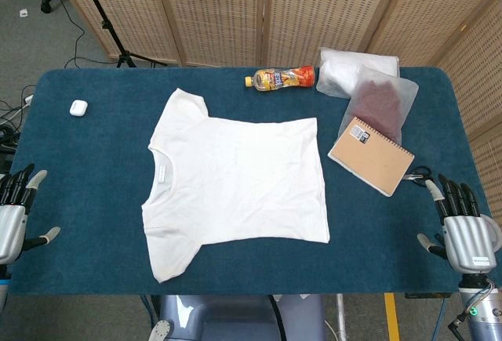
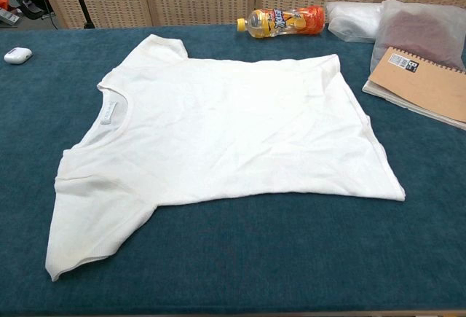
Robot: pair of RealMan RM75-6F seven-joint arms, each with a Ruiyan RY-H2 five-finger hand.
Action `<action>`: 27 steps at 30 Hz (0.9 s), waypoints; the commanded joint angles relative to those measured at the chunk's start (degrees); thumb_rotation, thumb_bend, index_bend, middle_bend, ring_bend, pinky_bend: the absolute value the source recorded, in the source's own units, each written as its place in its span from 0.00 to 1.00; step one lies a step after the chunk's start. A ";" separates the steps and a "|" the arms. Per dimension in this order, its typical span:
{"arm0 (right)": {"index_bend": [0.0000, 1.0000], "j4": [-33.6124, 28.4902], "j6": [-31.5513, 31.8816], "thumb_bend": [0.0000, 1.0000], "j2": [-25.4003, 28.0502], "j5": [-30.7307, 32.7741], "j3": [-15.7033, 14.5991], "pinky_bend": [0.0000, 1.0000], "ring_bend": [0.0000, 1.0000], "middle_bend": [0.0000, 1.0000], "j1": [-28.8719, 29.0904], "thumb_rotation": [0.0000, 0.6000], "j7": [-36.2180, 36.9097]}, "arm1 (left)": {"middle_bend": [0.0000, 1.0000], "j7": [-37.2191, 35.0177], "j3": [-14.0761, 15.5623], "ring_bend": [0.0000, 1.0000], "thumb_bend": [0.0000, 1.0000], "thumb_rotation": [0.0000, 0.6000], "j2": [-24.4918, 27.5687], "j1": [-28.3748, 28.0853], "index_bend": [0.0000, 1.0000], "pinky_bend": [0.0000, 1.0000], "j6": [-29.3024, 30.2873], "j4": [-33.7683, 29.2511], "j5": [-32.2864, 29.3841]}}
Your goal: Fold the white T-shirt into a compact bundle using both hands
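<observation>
The shirt (image 1: 235,180) lay flat mid-worktop (image 1: 94,200), collar toward the left, spread ready for a first fold. The left hand (image 1: 14,214) and right hand (image 1: 461,227) waited at opposite edges, fingers spread, holding nothing, well apart from it.

**Blue table and its load**

A table (image 1: 94,223) covered in dark teal-blue cloth carries everything. The white T-shirt (image 1: 235,180) lies flat and unfolded at its middle, collar to the left, hem to the right, both sleeves spread. Well left of the shirt, toward the far edge, sits a small white earbud case (image 1: 78,107). Beyond the shirt's far edge a juice bottle (image 1: 281,78) lies on its side. To the shirt's right rests a brown spiral notebook (image 1: 370,156), overlapping a frosted bag with dark red contents (image 1: 384,99); a clear plastic bag (image 1: 345,68) lies just behind that.
</observation>
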 commanded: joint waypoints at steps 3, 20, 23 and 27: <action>0.00 0.06 -0.08 0.00 -0.03 0.06 -0.01 0.00 0.00 0.00 0.02 1.00 -0.07 | 0.00 0.11 0.00 0.00 0.00 1.00 0.00 -0.06 0.00 0.00 -0.24 0.00 -0.15; 0.00 -0.01 -0.71 0.00 0.05 0.16 -0.08 0.00 0.00 0.00 0.24 1.00 0.01 | 0.00 0.30 -0.02 0.00 0.00 1.00 0.07 -0.21 0.00 0.00 -0.84 -0.14 -0.35; 0.00 -0.02 -0.90 0.00 0.02 0.09 -0.22 0.00 0.00 0.00 0.28 1.00 0.10 | 0.00 0.26 0.01 0.00 0.00 1.00 0.08 -0.19 0.00 0.00 -0.83 -0.26 -0.30; 0.00 0.06 -1.83 0.00 -0.06 -0.24 -0.67 0.00 0.00 0.00 0.62 1.00 0.22 | 0.00 0.19 0.07 0.00 0.00 1.00 0.13 -0.14 0.00 0.00 -0.96 -0.33 -0.42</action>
